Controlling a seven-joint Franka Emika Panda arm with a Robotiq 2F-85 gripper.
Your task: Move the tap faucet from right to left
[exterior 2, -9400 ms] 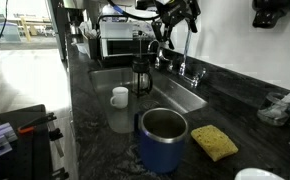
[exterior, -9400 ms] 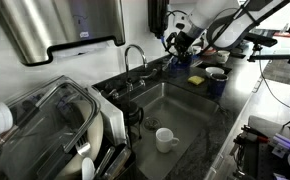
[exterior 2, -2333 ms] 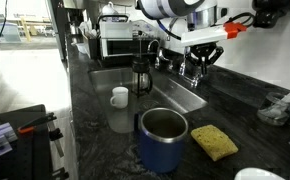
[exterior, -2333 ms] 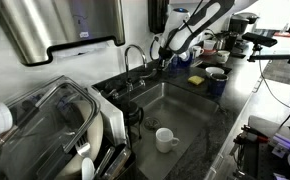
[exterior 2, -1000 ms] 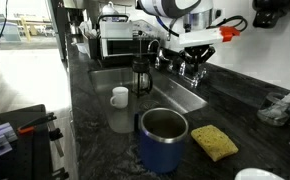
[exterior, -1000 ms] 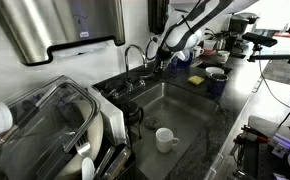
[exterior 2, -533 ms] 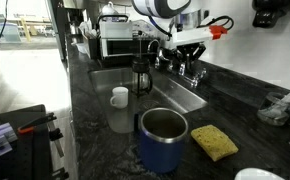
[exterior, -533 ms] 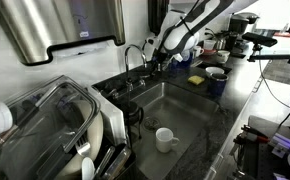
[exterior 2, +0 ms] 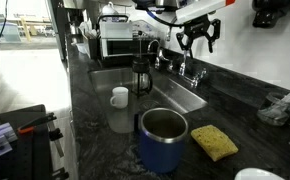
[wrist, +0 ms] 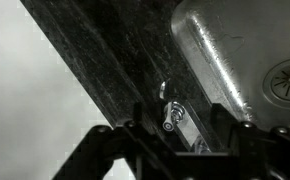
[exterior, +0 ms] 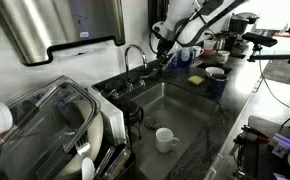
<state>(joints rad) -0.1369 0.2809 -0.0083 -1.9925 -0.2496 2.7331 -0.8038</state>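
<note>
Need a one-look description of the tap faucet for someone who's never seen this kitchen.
Find the steel sink set in the dark counter; on its back rim stands the tap faucet. It is the only slim chrome gooseneck arching over the basin, unlike the squat white mug inside the sink.

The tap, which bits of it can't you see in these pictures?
In an exterior view the tap faucet is thin and pale against the wall; its tip can be traced.
In an exterior view tap faucet and hand are too small to tell if they touch.
Wrist view: only a small shiny piece of tap faucet shows; the dark hand and bottom edge hide the rest.
</note>
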